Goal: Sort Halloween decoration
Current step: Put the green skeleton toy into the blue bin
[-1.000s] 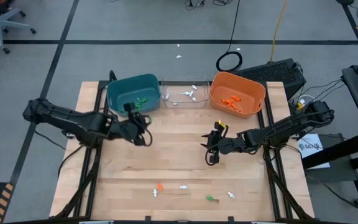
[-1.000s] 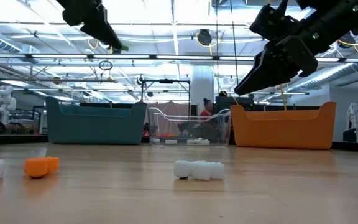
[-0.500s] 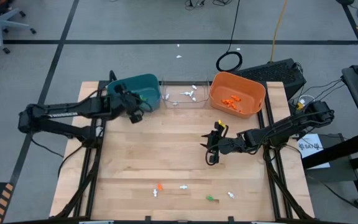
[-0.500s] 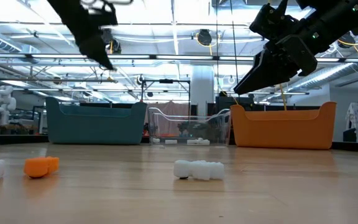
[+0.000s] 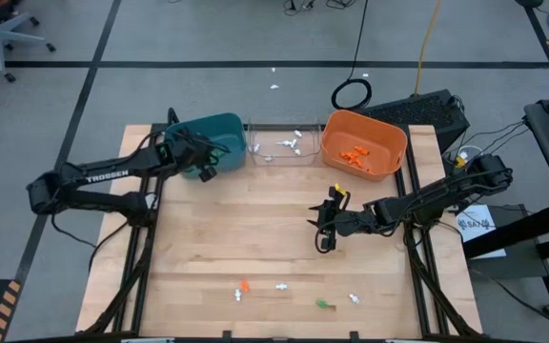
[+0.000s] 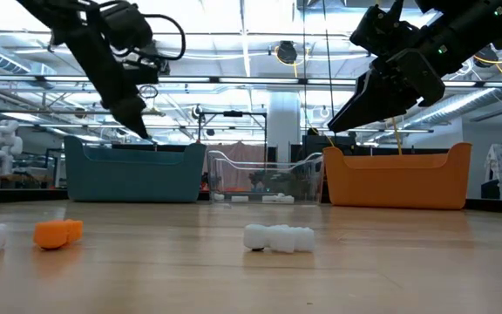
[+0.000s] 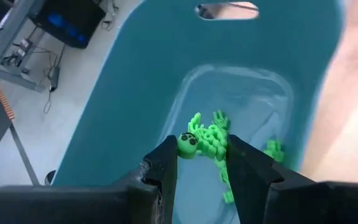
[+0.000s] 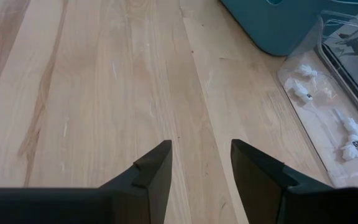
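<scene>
L tool over teal bin, upper left, pinching green skeleton; R tool mid-frame, parted, empty.

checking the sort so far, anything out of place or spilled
Bins look sorted by colour. A few white trinkets lie on the floor beyond the clear bin, off the table. Five unsorted trinkets lie near the table's front edge.

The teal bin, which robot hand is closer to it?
Left. The left gripper hangs over the teal bin, holding a green skeleton. The right gripper hovers open over mid-table, well away.
</scene>
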Available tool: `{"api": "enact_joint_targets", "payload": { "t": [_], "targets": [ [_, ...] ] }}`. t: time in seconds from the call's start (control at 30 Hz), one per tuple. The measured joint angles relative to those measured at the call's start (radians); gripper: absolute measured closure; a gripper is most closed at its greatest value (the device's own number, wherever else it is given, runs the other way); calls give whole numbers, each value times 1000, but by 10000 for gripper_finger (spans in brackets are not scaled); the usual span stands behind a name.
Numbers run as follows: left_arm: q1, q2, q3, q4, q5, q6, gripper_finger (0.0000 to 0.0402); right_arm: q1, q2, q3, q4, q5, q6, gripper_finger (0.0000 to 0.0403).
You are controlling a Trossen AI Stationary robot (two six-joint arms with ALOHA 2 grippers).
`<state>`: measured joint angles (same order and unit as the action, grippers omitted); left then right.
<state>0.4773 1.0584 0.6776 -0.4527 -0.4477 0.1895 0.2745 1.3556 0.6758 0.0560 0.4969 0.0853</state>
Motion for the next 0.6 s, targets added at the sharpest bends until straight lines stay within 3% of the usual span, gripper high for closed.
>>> {"api": "enact_joint_targets", "payload": {
  "t": [0.3,0.47,0.6],
  "targets": [
    [52,8,-46,73,8,1,282,0,0,0,0,0,0,255],
    [92,19,-46,79,112,-27,283,0,0,0,0,0,0,255],
    [118,36,-46,79,132,-72,283,0,0,0,0,0,0,255]
  ]
}}
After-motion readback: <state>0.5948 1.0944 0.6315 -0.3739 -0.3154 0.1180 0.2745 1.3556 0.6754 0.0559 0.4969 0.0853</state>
